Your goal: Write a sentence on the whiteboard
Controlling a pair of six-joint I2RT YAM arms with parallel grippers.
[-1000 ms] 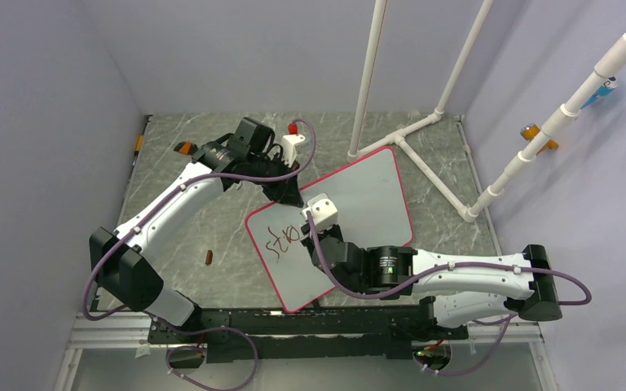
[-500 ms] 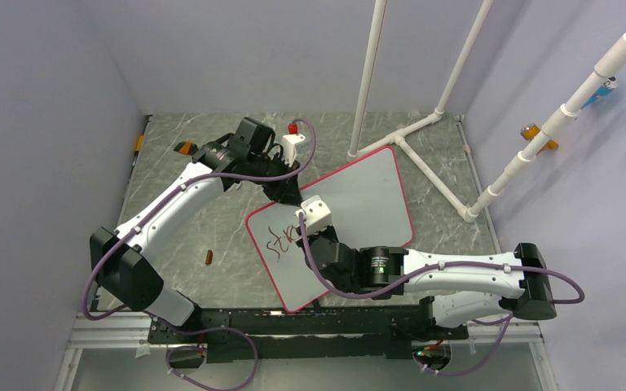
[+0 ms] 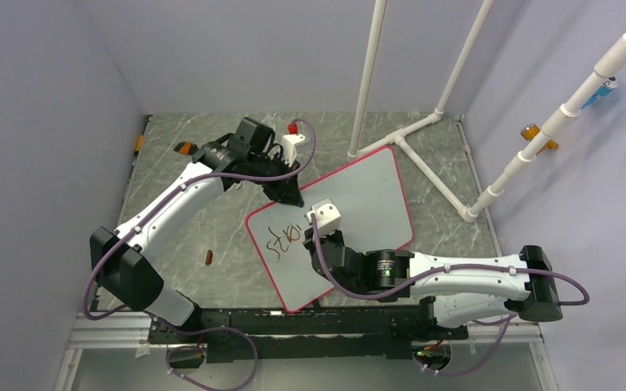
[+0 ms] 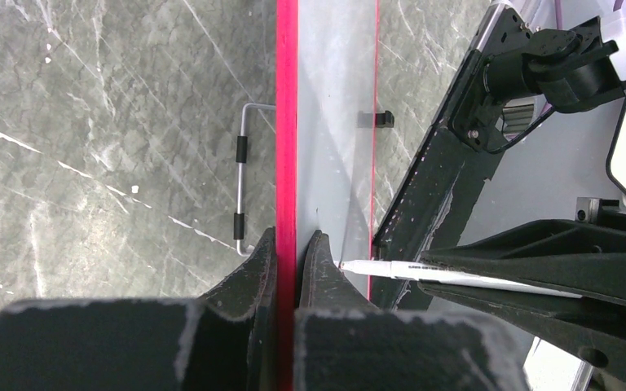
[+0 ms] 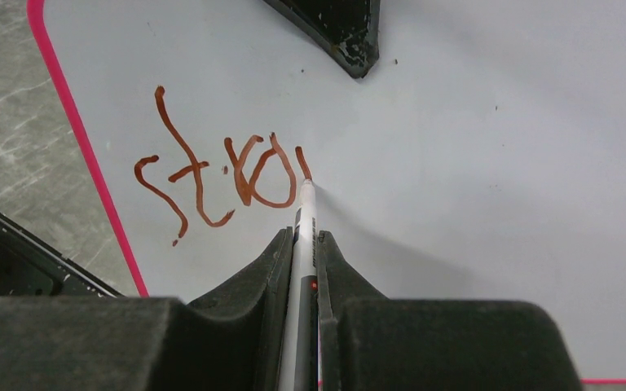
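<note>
The whiteboard, white with a pink-red rim, lies tilted on the marble table. My left gripper is shut on its far-left rim, also seen from above. My right gripper is shut on a white marker, whose tip touches the board. Of the sentence, the dark-red letters "stro" and a short stroke at the marker tip show. From above the writing sits near the board's left edge, beside my right gripper. The marker also shows in the left wrist view.
A white pipe frame stands on the table behind the board. A small brown object lies left of the board. A bent wire stand and a black clip sit at the board's edge.
My right gripper swung up-left over the writing, then came back down-right, and a short stroke now stands after the "o". The left arm has not moved.
</note>
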